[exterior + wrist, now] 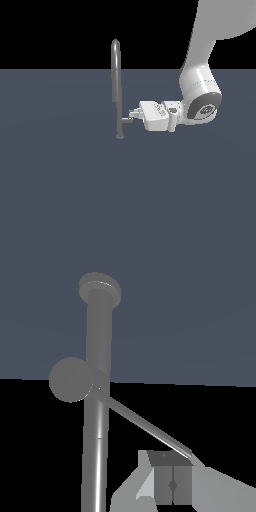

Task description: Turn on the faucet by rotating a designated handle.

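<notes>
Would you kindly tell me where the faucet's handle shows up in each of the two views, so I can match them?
Exterior view: the handle juts from the faucet's lower stem toward the gripper, on the exterior view's right.
Wrist view: the handle is a slim rod running from the stem to a fingertip.
Shared landmark: the faucet's upright stem.

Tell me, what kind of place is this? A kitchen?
Not a real kitchen: it looks like a computer-simulated test scene. A lone grey faucet stands on a bare, flat blue-grey floor under a black void, with a white robot gripper at its small handle.
</notes>
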Motion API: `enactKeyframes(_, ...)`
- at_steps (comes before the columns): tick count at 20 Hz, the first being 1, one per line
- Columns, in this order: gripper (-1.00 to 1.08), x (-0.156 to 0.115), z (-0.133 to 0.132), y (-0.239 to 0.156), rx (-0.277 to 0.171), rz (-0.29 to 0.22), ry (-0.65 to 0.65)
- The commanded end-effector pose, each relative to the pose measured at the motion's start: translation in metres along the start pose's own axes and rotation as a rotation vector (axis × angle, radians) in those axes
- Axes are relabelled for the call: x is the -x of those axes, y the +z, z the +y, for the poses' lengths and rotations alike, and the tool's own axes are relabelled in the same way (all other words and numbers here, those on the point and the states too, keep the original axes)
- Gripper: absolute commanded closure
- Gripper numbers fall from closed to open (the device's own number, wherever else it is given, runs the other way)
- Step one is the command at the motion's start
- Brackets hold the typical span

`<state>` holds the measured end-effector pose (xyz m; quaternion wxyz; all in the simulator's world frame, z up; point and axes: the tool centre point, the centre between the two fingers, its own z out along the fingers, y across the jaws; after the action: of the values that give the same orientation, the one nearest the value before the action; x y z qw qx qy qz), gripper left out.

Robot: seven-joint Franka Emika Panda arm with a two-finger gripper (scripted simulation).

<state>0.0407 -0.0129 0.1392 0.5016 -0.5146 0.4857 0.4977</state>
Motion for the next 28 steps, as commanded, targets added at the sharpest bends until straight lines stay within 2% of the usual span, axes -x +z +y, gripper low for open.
enactKeyframes(1,1.08,-0.027,0.015,0.0,-0.001,-0.001,0.027)
enactKeyframes(3,1.08,-0.033,0.019,0.0,-0.001,-0.001,0.03)
enactKeyframes(4,1.08,-0.011,0.007,0.0,0.002,-0.002,-0.002)
enactKeyframes(13,1.08,-0.068,0.018,0.0,-0.001,-0.001,0.031)
enactKeyframes(14,1.08,-0.068,0.018,0.0,-0.001,-0.001,0.031)
enactKeyframes(15,1.08,-0.042,0.007,0.0,0.005,-0.005,-0.01)
enactKeyframes(28,1.08,-0.094,0.0,0.0,-0.001,-0.002,0.029)
